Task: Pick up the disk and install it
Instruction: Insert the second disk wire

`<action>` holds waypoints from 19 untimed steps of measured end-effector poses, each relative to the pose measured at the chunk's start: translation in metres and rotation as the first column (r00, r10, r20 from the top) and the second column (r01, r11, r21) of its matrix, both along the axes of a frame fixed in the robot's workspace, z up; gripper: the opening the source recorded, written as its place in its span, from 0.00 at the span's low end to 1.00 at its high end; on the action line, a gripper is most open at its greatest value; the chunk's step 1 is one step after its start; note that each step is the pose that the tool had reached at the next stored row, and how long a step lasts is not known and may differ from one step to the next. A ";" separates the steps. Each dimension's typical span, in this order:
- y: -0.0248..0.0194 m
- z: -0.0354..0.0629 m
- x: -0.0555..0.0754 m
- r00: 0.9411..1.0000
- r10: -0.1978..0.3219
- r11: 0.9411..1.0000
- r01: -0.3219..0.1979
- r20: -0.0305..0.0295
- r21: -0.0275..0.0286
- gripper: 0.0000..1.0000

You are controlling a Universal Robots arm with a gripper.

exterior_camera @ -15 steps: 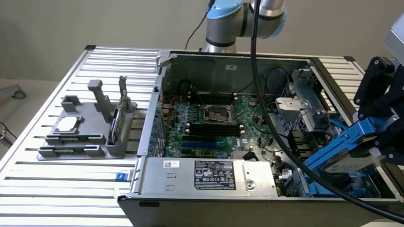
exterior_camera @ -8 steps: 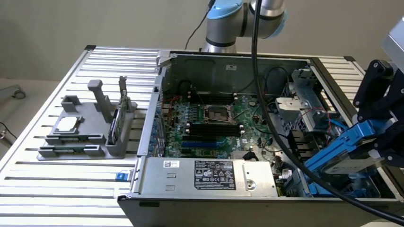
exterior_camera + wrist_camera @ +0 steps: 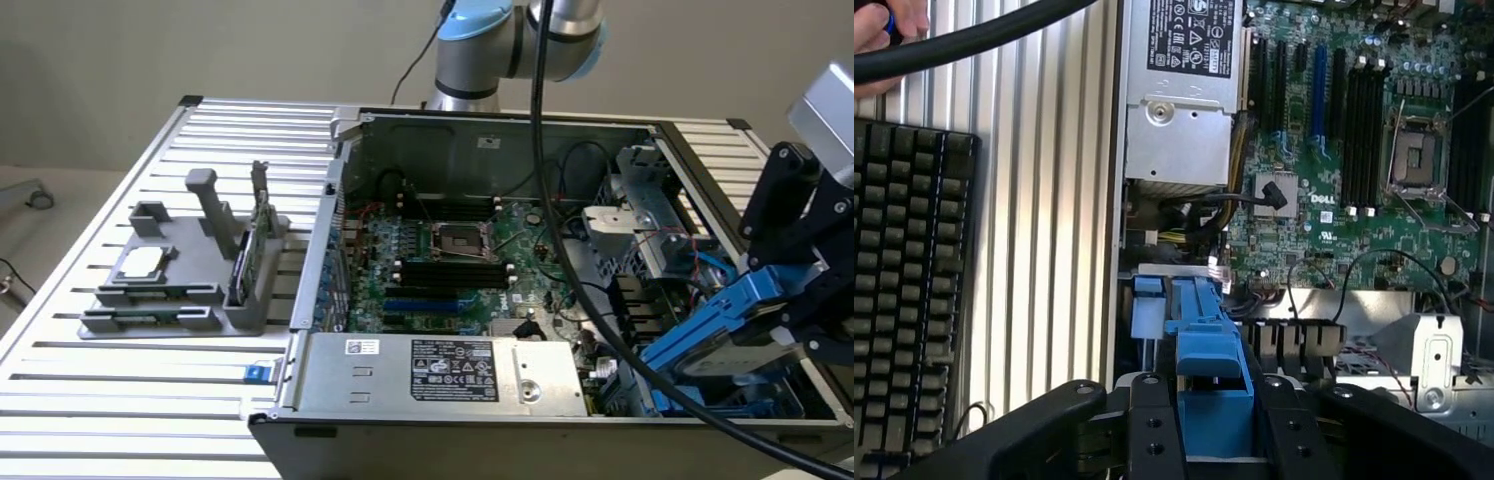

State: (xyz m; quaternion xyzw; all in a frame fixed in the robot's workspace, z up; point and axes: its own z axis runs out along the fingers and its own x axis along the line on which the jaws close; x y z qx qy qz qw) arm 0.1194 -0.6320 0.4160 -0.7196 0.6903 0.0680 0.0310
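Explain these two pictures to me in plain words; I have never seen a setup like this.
The machine is one robot arm with a black gripper. One picture is from a camera beside the scene, the other from a camera on the arm's wrist, looking past its fingers. On a ribbed metal table lies an opened computer case, its green motherboard exposed, and a grey stand holding spare parts. The wrist view also shows a keyboard and a person's hand. The gripper holds the disk in its blue carrier, over the case's drive bay.
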 end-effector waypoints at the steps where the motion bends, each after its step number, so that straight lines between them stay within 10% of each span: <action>1: 0.0001 -0.0009 0.000 1.000 0.000 1.000 0.000 0.000 -0.001 0.32; 19: 0.0104 -0.0142 0.001 1.000 0.015 1.000 -0.015 -0.010 -0.002 0.32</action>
